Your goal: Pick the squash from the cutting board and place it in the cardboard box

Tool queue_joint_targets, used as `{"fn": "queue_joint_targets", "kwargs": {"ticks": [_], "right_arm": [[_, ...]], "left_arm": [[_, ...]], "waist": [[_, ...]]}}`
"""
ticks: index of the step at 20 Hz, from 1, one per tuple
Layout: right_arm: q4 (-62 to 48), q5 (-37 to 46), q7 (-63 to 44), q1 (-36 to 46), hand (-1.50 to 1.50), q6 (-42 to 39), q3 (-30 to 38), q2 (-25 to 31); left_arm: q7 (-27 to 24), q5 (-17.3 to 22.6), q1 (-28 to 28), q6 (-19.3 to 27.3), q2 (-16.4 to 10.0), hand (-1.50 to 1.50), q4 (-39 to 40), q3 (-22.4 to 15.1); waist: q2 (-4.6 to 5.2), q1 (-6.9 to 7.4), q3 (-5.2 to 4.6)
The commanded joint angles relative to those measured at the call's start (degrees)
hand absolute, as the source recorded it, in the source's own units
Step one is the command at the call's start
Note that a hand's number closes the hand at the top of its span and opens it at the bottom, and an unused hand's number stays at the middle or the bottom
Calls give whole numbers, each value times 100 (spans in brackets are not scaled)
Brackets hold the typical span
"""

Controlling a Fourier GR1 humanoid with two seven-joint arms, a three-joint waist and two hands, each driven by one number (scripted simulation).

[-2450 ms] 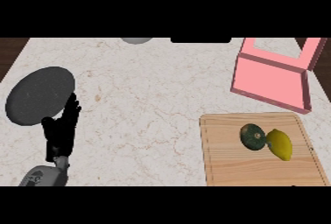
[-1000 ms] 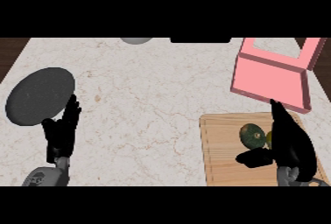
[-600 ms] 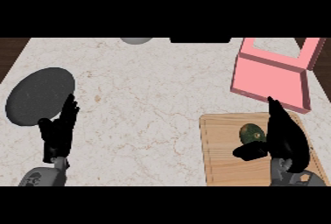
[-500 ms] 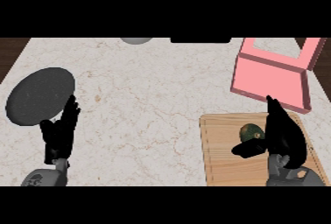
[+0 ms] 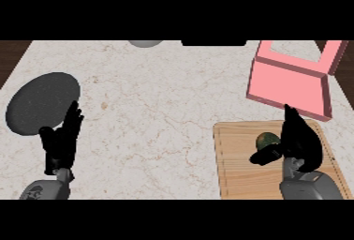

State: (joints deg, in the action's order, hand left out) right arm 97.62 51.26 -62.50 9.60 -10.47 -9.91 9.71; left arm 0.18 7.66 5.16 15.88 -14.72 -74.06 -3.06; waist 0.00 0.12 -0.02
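The dark green squash [image 5: 265,139] lies on the wooden cutting board [image 5: 239,173] at the lower right. My right hand [image 5: 301,140] hovers over the board just right of the squash, open, fingers straight and pointing away from me, thumb [image 5: 262,157] stretched out below the squash. The hand hides whatever lies on the board to the squash's right. The pink box [image 5: 290,79] stands open at the upper right, beyond the board. My left hand [image 5: 62,140] rests open at the lower left, fingers up.
A dark grey round plate [image 5: 43,103] lies at the left, just beyond the left hand. A grey object [image 5: 145,43] and a black one [image 5: 213,42] sit at the counter's far edge.
My right hand came in from the lower edge over the cutting board and now covers the yellow fruit beside the squash. The left hand and the squash have not moved.
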Motion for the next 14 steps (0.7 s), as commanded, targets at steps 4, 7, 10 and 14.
{"fn": "queue_joint_targets", "kwargs": {"ticks": [4, 7, 10, 14], "right_arm": [[-331, 334, -272, -182, -150, -44, 25, -281], [-532, 508, -230, 5, -150, 56, 71, -495], [-563, 245, 185, 20, -150, -216, 566, -158], [-1139, 362, 308, 278, -150, -19, 660, -351]], "left_arm": [[-251, 11, -92, -341, -93, 0, 84, 236], [59, -274, 295, 36, 304, 0, 231, 96], [201, -290, 336, -20, 295, 0, 123, 176], [-126, -319, 229, -274, 216, 0, 345, 366]], "waist": [[-2, -1, 1], [0, -13, 1], [-1, -13, 2], [3, -9, 1]]}}
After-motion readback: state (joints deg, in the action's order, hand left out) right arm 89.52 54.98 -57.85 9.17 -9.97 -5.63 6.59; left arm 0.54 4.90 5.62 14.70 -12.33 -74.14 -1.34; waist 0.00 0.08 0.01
